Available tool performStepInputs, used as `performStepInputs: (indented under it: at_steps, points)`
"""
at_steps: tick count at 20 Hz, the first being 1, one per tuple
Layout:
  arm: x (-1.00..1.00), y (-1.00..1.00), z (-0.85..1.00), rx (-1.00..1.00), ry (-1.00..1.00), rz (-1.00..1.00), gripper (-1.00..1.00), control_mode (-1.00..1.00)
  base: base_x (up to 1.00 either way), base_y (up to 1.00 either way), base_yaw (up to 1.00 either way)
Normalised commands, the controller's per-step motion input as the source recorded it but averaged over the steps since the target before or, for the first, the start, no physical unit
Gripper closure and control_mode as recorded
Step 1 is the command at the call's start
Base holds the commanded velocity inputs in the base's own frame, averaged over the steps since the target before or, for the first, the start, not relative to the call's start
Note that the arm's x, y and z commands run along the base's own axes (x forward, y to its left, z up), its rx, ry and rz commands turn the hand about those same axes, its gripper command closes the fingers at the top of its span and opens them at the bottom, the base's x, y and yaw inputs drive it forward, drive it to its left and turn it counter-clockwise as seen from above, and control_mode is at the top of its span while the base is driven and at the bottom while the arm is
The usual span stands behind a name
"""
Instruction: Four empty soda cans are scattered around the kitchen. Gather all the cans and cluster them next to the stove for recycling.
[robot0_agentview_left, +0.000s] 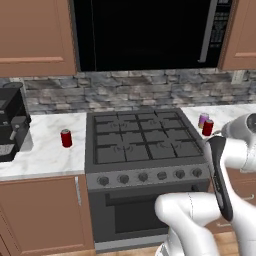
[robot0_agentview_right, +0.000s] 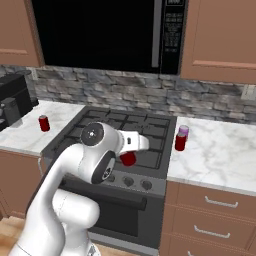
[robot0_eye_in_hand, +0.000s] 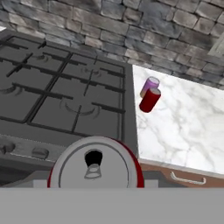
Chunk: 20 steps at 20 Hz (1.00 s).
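Note:
My gripper (robot0_agentview_right: 132, 151) hangs over the front right part of the stove (robot0_agentview_left: 145, 137) (robot0_agentview_right: 117, 125) (robot0_eye_in_hand: 57, 87), shut on a red soda can (robot0_agentview_right: 128, 159). That can's silvery top (robot0_eye_in_hand: 94, 168) sits close at the bottom of the hand view. On the marble counter (robot0_eye_in_hand: 183, 127) just right of the stove, a purple-pink can (robot0_agentview_left: 203, 120) (robot0_agentview_right: 183, 130) (robot0_eye_in_hand: 150, 85) and a red can (robot0_agentview_left: 208, 128) (robot0_agentview_right: 180, 142) (robot0_eye_in_hand: 149, 100) stand touching. A third red can (robot0_agentview_left: 66, 138) (robot0_agentview_right: 44, 123) stands upright on the counter left of the stove.
A black microwave (robot0_agentview_left: 145, 30) (robot0_agentview_right: 105, 30) hangs above the stove. A black coffee machine (robot0_agentview_left: 10, 125) (robot0_agentview_right: 12, 102) sits at the far left of the counter. Drawers with handles (robot0_agentview_right: 215, 202) lie under the right counter. A stone backsplash runs behind.

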Motion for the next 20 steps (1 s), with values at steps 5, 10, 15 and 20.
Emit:
performStepInputs:
  at_steps: [5,10,15,20]
  points:
    - [0.15,-0.45,-0.15,0.0,0.0,0.0,1.0,-1.0,0.0,0.0,0.0]
    - [0.15,-0.41,-0.14,0.0,0.0,0.0,1.0,-1.0,0.0,0.0,0.0]
    - [0.21,-0.37,-0.07,0.0,0.0,0.0,1.0,-1.0,0.0,0.0,0.0]
    - [0.2,-0.27,-0.1,0.0,0.0,0.0,1.0,-1.0,0.0,0.0,0.0]
